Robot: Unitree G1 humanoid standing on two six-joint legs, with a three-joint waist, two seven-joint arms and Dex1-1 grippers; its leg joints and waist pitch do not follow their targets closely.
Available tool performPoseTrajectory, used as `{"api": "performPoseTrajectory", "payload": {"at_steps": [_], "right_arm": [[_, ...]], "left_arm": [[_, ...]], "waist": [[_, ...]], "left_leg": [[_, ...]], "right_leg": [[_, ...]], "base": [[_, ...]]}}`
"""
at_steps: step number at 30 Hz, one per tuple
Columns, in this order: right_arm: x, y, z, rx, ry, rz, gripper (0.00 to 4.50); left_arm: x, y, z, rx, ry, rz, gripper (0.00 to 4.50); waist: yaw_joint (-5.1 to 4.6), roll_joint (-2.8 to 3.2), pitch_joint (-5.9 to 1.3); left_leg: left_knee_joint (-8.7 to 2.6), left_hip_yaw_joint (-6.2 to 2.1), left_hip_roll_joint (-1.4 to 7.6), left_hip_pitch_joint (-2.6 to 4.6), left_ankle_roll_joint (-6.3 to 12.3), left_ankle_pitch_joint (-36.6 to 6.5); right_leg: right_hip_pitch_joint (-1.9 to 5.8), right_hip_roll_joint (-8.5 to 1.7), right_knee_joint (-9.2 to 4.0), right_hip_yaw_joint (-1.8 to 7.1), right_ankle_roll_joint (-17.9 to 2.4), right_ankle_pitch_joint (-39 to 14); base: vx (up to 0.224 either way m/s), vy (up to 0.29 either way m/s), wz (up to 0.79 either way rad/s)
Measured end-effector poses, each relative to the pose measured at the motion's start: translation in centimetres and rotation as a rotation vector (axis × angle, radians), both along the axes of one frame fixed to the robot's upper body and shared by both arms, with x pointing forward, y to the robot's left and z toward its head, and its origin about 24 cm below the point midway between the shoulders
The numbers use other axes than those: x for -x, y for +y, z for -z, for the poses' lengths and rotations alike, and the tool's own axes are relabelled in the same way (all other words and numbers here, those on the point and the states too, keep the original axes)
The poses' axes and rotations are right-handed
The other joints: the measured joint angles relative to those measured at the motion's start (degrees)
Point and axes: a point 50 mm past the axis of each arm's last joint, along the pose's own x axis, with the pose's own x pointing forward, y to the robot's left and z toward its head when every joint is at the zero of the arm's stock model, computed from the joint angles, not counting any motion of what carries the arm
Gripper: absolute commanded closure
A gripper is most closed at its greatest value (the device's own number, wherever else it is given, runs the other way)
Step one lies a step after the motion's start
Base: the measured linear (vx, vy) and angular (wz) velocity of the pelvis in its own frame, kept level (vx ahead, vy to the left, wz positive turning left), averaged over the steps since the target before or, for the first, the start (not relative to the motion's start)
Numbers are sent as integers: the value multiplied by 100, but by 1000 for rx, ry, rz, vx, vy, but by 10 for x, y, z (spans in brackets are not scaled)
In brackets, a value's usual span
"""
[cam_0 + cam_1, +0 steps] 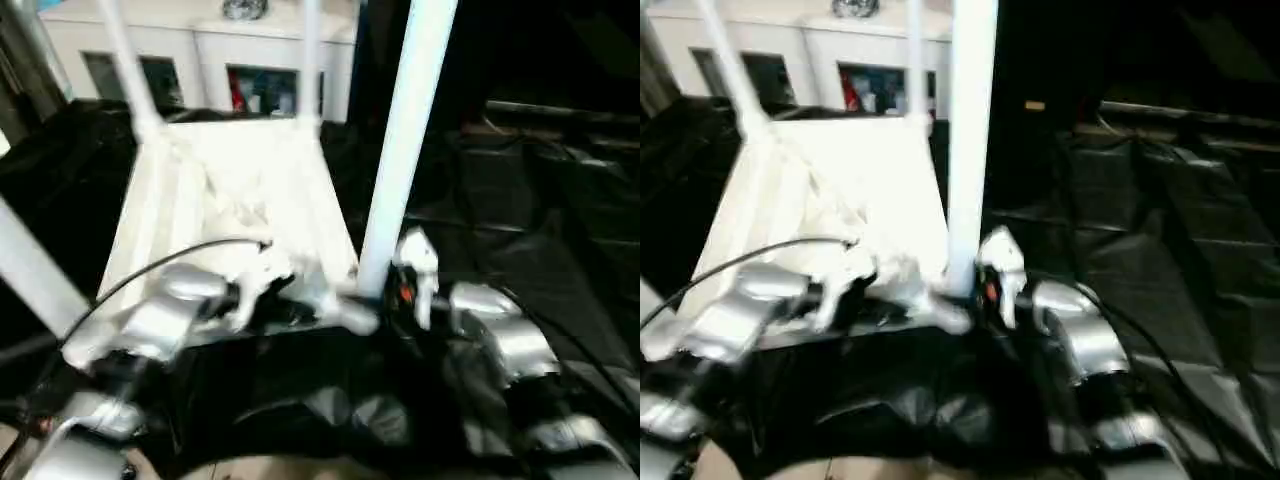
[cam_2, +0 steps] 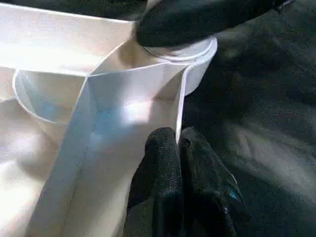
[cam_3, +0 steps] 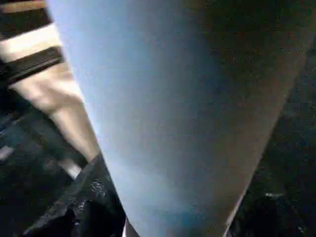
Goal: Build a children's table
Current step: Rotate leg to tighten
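The white tabletop (image 1: pixel 240 190) lies upside down on black sheeting, ribbed underside up. Several white legs rise from its corners: two at the far end (image 1: pixel 130 70) (image 1: pixel 310 60), one at the near left (image 1: pixel 35 270), and a thick one at the near right corner (image 1: pixel 405 130). My left gripper (image 2: pixel 178 148) is shut on the thin rim wall (image 2: pixel 180 103) of the tabletop, just beside that corner's socket. My right gripper (image 1: pixel 400 290) sits around the lower end of the near right leg (image 3: pixel 177 108), close above the socket collar (image 2: pixel 197 54).
A white cabinet with glass doors (image 1: pixel 200 60) stands behind the tabletop. Black sheeting (image 1: pixel 540 200) covers the ground to the right and in front. A black cable (image 1: pixel 170 260) arcs over my left forearm.
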Motion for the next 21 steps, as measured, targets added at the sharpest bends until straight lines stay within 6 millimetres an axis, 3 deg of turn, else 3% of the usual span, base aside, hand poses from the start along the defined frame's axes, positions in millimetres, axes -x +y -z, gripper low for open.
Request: {"api": "performPoseTrajectory", "payload": {"at_steps": [6,8,13,16,21], "right_arm": [[-12,7,2,25,-25,214,229],[-13,6,2,7,-26,226,190],[-13,5,-1,-16,-29,208,141],[-9,-5,-2,6,-41,152,141],[2,-33,-8,54,-61,38,141]], "left_arm": [[-6,-17,2,18,-16,-110,450],[-6,-19,2,22,-18,-110,450],[-7,-21,1,29,-26,-103,450],[-6,-25,0,34,-32,-84,450],[-3,-34,-1,40,-39,-35,450]], "waist": [[-47,2,-2],[-47,3,-4],[-46,5,-8],[-20,6,-8],[128,30,1]], "left_leg": [[1,-3,-2,-6,0,0],[0,-3,-1,-7,0,0],[0,-3,-1,-7,0,0],[0,-3,-1,-14,0,0],[-2,-1,0,-28,2,0]], "right_leg": [[-5,0,-1,-1,0,0],[-4,0,-1,-1,0,1],[-4,1,0,-1,-37,28],[-4,1,-4,0,-36,27],[-5,-2,-8,-1,-19,9]], "base": [[0,0,0],[0,0,0],[0,0,0],[0,0,0],[0,0,0]]}}
